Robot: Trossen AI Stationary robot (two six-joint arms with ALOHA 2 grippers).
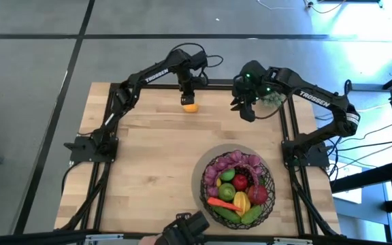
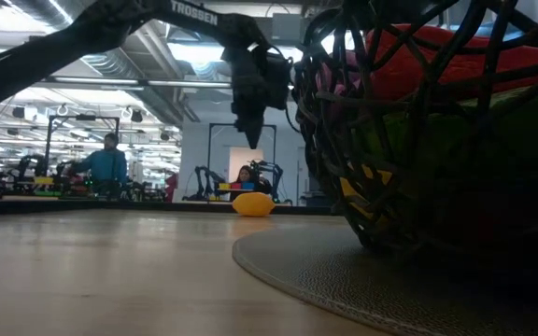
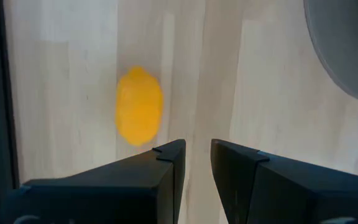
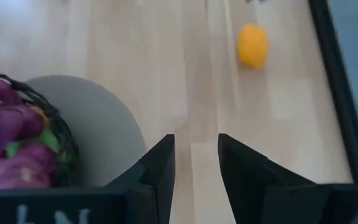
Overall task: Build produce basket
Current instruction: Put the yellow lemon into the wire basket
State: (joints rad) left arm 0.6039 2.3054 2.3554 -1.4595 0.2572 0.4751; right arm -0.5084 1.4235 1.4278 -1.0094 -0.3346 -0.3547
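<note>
A yellow lemon (image 1: 190,106) (image 3: 139,107) lies on its side on the wooden table near the far edge, touched by nothing. My left gripper (image 1: 188,92) (image 3: 197,146) hangs just above it, pointing steeply down, open by a narrow gap with nothing between its fingers. My right gripper (image 1: 247,112) (image 4: 196,140) hovers over the far right of the table, also open and holding nothing. The dark woven basket (image 1: 272,184) (image 2: 344,140) stands on a round grey mat (image 1: 213,153) at the near right. It holds purple grapes (image 1: 237,163), a red apple (image 1: 241,182), a carrot (image 1: 221,203) and green pieces.
Black frame rails (image 1: 107,116) run along the table's left and right edges. A dark camera mount (image 1: 186,228) sits at the near edge. Bare wood (image 1: 148,170) spreads left of the basket. People (image 2: 108,163) are in the room beyond the table.
</note>
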